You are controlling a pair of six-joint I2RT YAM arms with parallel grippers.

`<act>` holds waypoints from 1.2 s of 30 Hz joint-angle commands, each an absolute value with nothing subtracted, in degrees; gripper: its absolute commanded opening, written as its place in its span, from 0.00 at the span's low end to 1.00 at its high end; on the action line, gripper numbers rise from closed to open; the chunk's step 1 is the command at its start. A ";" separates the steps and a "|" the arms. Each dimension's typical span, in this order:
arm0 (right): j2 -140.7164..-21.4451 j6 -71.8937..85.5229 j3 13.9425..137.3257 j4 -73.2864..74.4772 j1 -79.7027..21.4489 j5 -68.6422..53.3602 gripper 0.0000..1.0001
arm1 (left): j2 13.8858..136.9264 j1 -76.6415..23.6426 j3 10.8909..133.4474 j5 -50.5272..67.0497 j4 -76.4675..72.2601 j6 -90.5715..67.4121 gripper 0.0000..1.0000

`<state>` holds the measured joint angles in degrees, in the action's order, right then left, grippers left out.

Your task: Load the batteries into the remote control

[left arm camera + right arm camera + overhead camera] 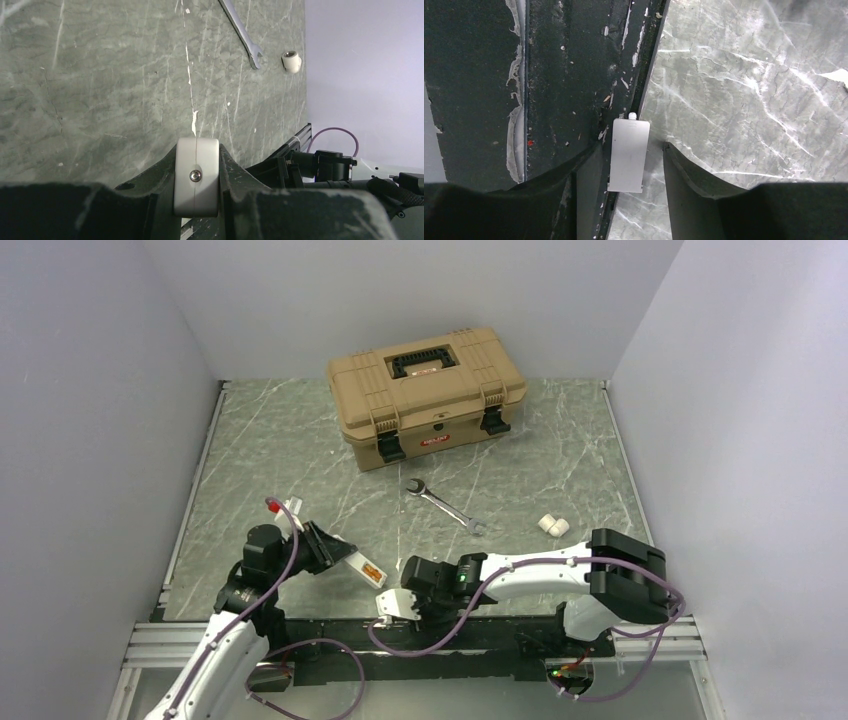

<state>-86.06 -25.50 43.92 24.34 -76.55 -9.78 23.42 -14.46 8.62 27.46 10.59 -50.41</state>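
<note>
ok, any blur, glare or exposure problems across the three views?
Top external: even diffuse light, soft shadow under the toolbox, all sharp. Left wrist: table, wrench and remote control crisp; left end effector dark, slightly soft. Right wrist: right end effector near-black and soft, grey plate sharp, no obvious glare.

Both arms have glossy white shells on the long links and black motor blocks at the joints. The left arm (215, 660) has a white lower link and a black rounded joint cluster above it. The right arm (530, 575) has a slim white link running into a big boxy black housing (628, 575). Thin purple cables (334, 129) loop loose along both. The left gripper (196, 150) fingers (150, 185) are matte black and curved, one with a small round hole. The right gripper (629, 155) fingers (704, 200) are the same matte black with smooth inner edges.
</note>
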 commanded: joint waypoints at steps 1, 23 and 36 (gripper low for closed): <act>-87.16 -25.38 45.57 24.68 -76.73 -8.93 0.48 | 22.95 -13.48 8.44 30.09 8.20 -49.59 0.00; -86.72 -22.27 46.58 23.33 -76.68 -8.95 0.23 | 22.32 -12.73 8.22 30.67 8.97 -49.49 0.00; -84.32 -19.44 46.00 20.82 -76.73 -4.76 0.17 | 22.40 -12.57 8.24 30.90 8.89 -49.64 0.00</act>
<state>-87.09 -20.71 46.11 23.00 -76.88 -7.44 22.70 -13.02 8.58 29.36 11.03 -50.22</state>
